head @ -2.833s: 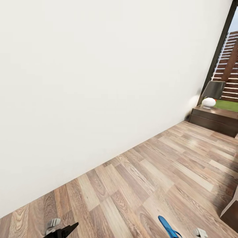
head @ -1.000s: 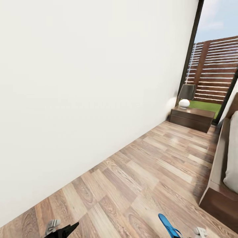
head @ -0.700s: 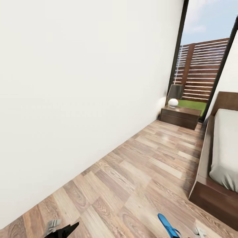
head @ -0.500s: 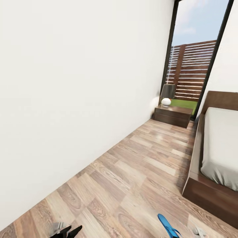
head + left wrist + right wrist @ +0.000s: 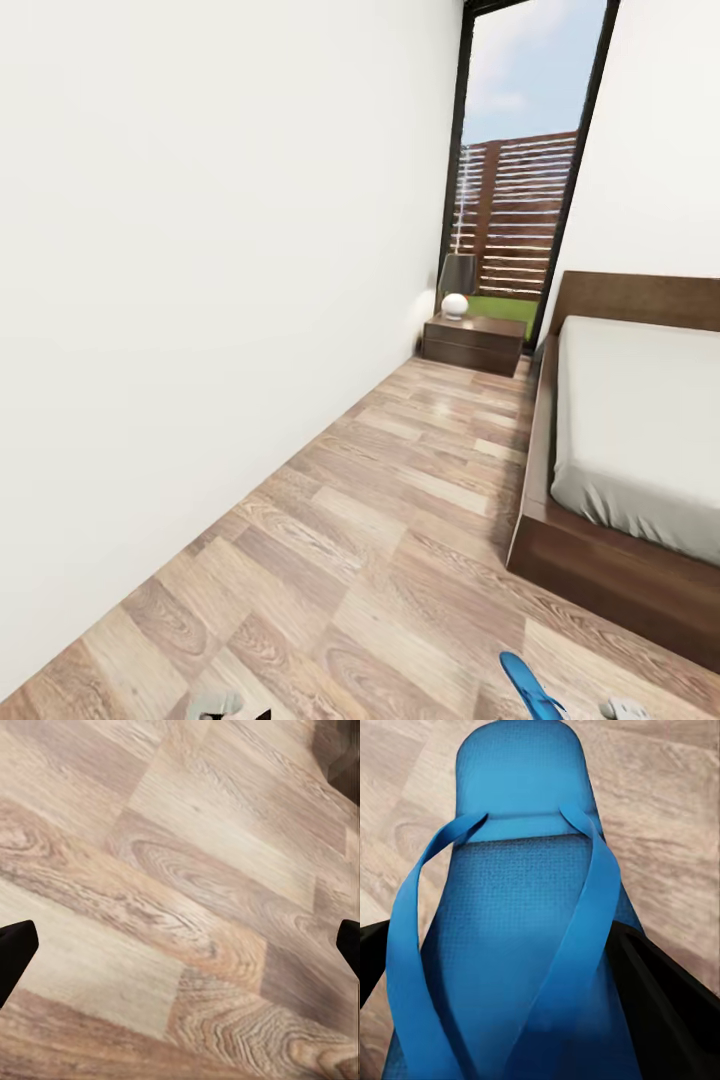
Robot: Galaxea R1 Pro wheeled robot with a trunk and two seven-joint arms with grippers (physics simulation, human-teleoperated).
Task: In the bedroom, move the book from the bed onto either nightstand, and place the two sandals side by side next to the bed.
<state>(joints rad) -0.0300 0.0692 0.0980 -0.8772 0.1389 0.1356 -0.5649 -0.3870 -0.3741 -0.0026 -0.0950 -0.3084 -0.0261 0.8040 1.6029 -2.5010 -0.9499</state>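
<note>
A plain white wall (image 5: 200, 250) takes the left side of the head view, meeting the wood-plank floor (image 5: 400, 520) along a line that runs away toward the far corner. At the bottom edge, a sliver of the left gripper (image 5: 240, 714) shows above the planks; in the left wrist view its two dark fingertips (image 5: 15, 952) sit far apart at opposite edges, released, with bare floor (image 5: 187, 900) between them. The floor forms an open lane between wall and bed, narrowing toward the nightstand (image 5: 474, 344), which stands against the wall in the corner beneath a tall dark-framed window (image 5: 520, 170) and carries a small lamp (image 5: 457, 285). Right of the lane, the bed (image 5: 640, 440) lies lengthwise, headboard at the far wall, its dark frame edge bordering the lane. At bottom right, a blue sandal (image 5: 530, 688) pokes up, long axis pointing away from the robot along the lane. In the right wrist view the sandal (image 5: 517, 945) sits footbed-up-to-camera, straps visible, with the right gripper's dark fingers (image 5: 660, 997) clenched on either side of it, above the floor.
</note>
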